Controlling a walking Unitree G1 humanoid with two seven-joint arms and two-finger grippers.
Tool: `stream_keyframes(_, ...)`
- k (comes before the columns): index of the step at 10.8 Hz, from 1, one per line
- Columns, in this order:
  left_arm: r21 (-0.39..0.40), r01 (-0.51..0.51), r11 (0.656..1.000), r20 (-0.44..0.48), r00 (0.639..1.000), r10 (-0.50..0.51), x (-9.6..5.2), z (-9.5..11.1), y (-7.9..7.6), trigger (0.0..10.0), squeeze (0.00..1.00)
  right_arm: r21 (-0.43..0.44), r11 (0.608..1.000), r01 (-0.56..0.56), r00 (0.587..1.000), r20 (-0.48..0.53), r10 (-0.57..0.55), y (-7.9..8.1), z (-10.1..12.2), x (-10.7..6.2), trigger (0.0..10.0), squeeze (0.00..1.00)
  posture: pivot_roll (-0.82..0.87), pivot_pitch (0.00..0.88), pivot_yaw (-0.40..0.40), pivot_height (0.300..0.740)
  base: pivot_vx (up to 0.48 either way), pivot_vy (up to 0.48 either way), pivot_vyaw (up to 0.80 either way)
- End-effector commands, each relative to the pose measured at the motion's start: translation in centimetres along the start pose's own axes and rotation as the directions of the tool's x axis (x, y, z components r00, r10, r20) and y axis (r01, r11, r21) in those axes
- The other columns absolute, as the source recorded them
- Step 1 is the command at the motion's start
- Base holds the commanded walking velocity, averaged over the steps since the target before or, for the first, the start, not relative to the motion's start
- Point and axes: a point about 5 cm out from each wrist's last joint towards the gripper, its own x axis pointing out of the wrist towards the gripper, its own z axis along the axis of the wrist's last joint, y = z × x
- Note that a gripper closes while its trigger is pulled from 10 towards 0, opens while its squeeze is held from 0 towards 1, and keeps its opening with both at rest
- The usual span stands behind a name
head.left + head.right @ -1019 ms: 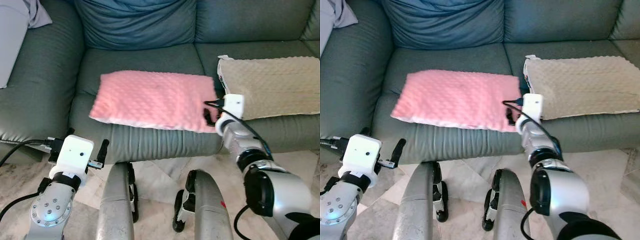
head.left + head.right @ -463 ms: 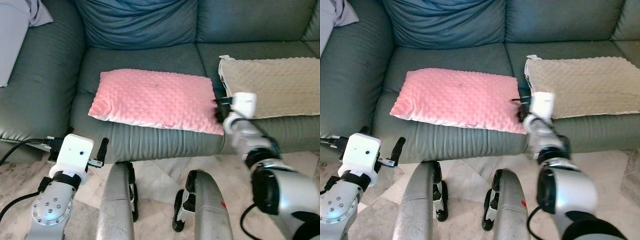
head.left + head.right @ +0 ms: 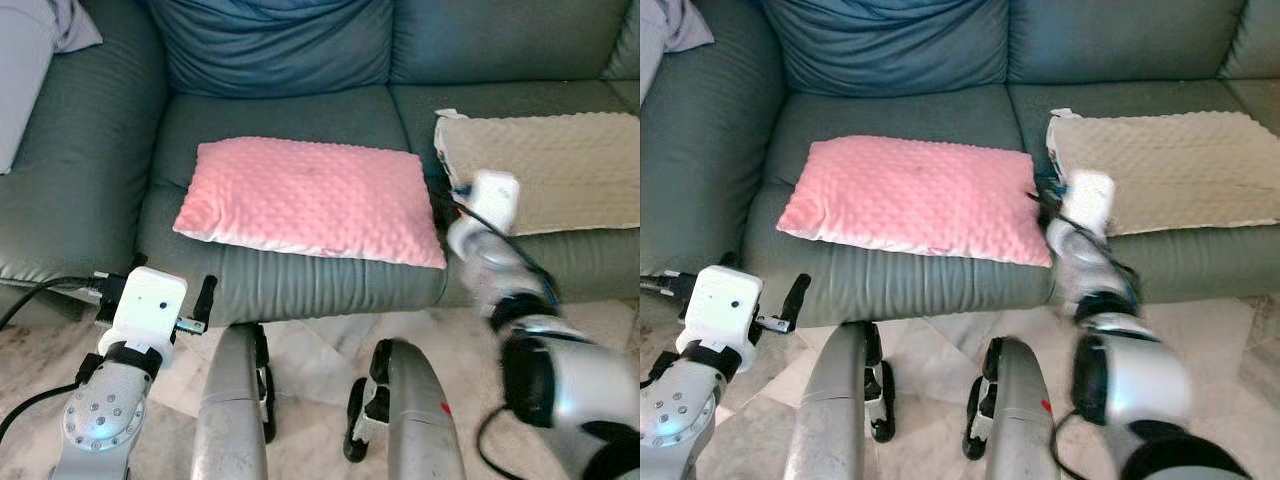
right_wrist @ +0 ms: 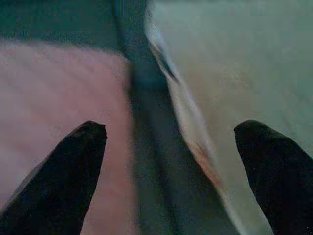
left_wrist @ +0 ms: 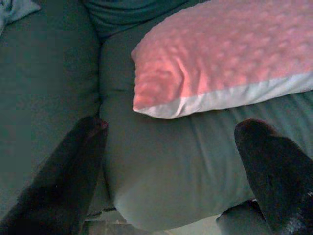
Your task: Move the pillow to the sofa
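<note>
We count two pillows on one grey sofa (image 3: 90,180). At 8 o'clock our left gripper (image 5: 171,147) hovers off the seat's front edge, its jaws apart and holding nothing. The pink pillow (image 3: 310,200) lies flat on the left seat cushion, near the centre of our view. At 3 o'clock our right gripper (image 4: 171,147) points into the gap between the two pillows, jaws apart, empty. The beige pillow (image 3: 550,165) lies flat on the right cushion, just beside the pink one.
</note>
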Motion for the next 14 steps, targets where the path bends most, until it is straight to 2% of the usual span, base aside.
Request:
stream_keyframes(1, 0.005, -0.011, 1.0, -0.015, 1.0, 0.011, -0.3, -0.2, 0.0, 10.0, 0.0, -0.004, 1.0, -0.003, 0.999, 0.05, 0.004, 0.5, 0.5, -0.1, 10.0, 0.0, 0.26, 0.308, -0.004, 0.616, 0.0, 0.0, 0.0)
stream_keyframes(3, 0.002, -0.011, 1.0, -0.013, 1.0, 0.011, -0.3, -0.2, -0.1, 10.0, 0.0, -0.007, 0.996, -0.092, 0.987, 0.135, 0.092, 3.6, 0.2, -0.9, 10.0, 0.0, 0.26, 0.306, -0.005, 0.616, 0.0, 0.0, 0.0)
stream_keyframes(4, -0.001, -0.009, 1.0, -0.012, 1.0, 0.009, -0.2, -0.2, -0.2, 10.0, 0.0, 0.021, 0.977, -0.214, 0.968, 0.138, 0.209, 6.0, -0.8, -1.7, 10.0, 0.0, 0.25, 0.304, -0.006, 0.616, 0.0, 0.0, 0.0)
stream_keyframes(5, -0.004, -0.007, 1.0, -0.01, 1.0, 0.007, -0.2, -0.1, -0.3, 10.0, 0.0, 0.014, 0.955, -0.297, 0.95, 0.107, 0.294, 8.3, -2.6, -3.0, 10.0, 0.0, 0.25, 0.302, -0.007, 0.616, 0.0, 0.0, 0.0)
stream_keyframes(7, -0.006, -0.01, 1.0, -0.01, 1.0, 0.01, -0.1, -0.2, -0.3, 10.0, 0.0, 0.038, 0.93, -0.366, 0.93, 0.064, 0.363, 10.6, -5.1, -5.7, 10.0, 0.0, 0.25, 0.299, -0.011, 0.616, 0.0, 0.0, 0.0)
stream_keyframes(8, -0.006, -0.009, 1.0, -0.011, 1.0, 0.009, -0.1, -0.2, -0.3, 10.0, 0.0, 0.05, 0.93, -0.365, 0.931, 0.036, 0.364, 11.0, -6.0, -6.8, 10.0, 0.0, 0.24, 0.301, -0.009, 0.616, 0.0, 0.0, 0.0)
stream_keyframes(10, -0.009, -0.003, 1.0, -0.011, 1.0, 0.003, -0.1, -0.2, -0.5, 10.0, 0.0, 0.054, 0.934, -0.353, 0.935, 0.005, 0.354, 10.6, -6.9, -7.8, 10.0, 0.0, 0.24, 0.297, -0.007, 0.616, 0.0, 0.0, 0.0)
stream_keyframes(11, -0.008, -0.001, 1.0, -0.006, 1.0, 0.001, 0.1, -0.1, -0.5, 10.0, 0.0, 0.036, 0.951, -0.307, 0.951, -0.041, 0.308, 8.3, -7.6, -7.6, 10.0, 0.0, 0.24, 0.297, -0.007, 0.616, 0.0, 0.0, 0.0)
stream_keyframes(12, -0.006, -0.004, 1.0, -0.006, 1.0, 0.004, 0.1, -0.1, -0.3, 10.0, 0.0, 0.023, 0.96, -0.28, 0.958, -0.053, 0.281, 6.9, -7.5, -7.2, 10.0, 0.0, 0.24, 0.297, -0.005, 0.616, 0.0, 0.0, 0.0)
stream_keyframes(13, -0.004, -0.004, 1.0, -0.009, 1.0, 0.004, 0.0, -0.2, -0.3, 10.0, 0.0, -0.02, 0.975, -0.221, 0.972, -0.081, 0.219, 3.7, -7.3, -5.7, 10.0, 0.0, 0.24, 0.299, -0.004, 0.616, 0.0, 0.0, 0.0)
stream_keyframes(14, -0.005, -0.002, 1.0, -0.01, 1.0, 0.002, 0.0, -0.2, -0.4, 10.0, 0.0, -0.062, 0.982, -0.18, 0.98, -0.092, 0.174, 1.5, -7.0, -4.7, 10.0, 0.0, 0.25, 0.301, 0.0, 0.616, 0.0, 0.0, 0.0)
